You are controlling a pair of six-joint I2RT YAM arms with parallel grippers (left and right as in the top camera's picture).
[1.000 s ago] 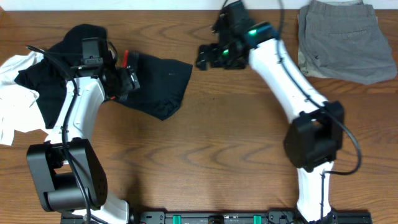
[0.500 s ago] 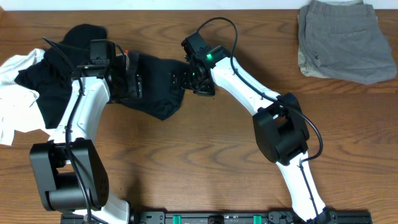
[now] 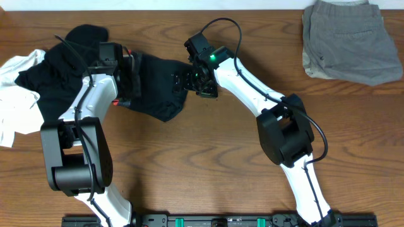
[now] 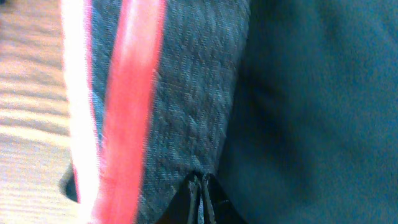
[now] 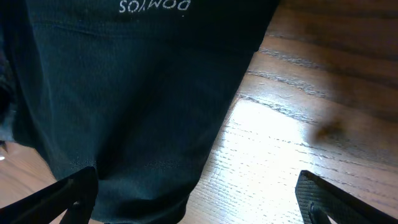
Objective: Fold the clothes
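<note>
Left claw (image 4: 200,190) pinches the waistband (image 4: 180,93) of the black trousers (image 3: 161,85); right claw (image 5: 193,196) gapes wide above their opposite edge.

Blurred up close, the grey-and-coral-red elastic waistband (image 4: 134,106) overflows the left wrist view; the white crumpled T-shirt (image 3: 16,110) runs off the overhead's left edge; right fingers (image 5: 329,196) clipped at corners.
</note>
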